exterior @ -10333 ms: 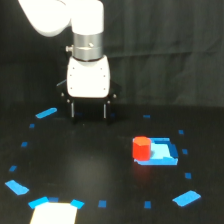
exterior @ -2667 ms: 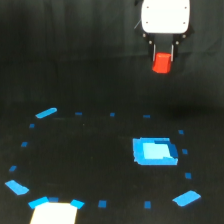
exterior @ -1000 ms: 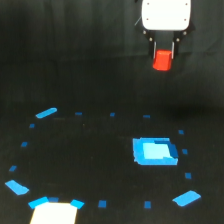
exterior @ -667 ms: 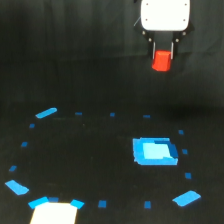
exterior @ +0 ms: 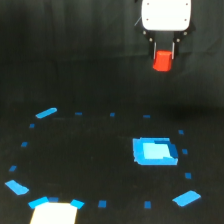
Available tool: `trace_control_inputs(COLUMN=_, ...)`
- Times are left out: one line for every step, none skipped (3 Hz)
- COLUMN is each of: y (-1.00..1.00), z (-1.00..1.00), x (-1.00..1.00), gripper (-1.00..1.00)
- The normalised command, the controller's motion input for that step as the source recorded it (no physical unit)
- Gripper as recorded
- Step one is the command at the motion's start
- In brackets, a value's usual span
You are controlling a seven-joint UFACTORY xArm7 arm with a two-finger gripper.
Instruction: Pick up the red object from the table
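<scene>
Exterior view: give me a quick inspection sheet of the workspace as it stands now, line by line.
Surface: black table, dotted with small blue tape marks.
Job's things: red object held high above the table, clear of the surface.
Clutter: blue rectangular patch on the exterior view's right; white patch at the bottom edge.
Grippers: gripper shut on the red object, white body above.
Cables: thin line beside the gripper body, unclear.
Surroundings: dark cloth backdrop.

Dim, dark scene; soft blur; white patch point(exterior: 54, 214) overexposed
</scene>
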Motion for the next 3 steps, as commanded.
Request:
trace_control_inputs(y=0.13, z=0.6, x=0.19, gripper=-1.0)
trace_control_inputs(y=-0.01, z=0.28, x=0.05, gripper=-1.0)
trace_control_inputs(y=0.16, z=0.15, x=-0.09, gripper=-0.95)
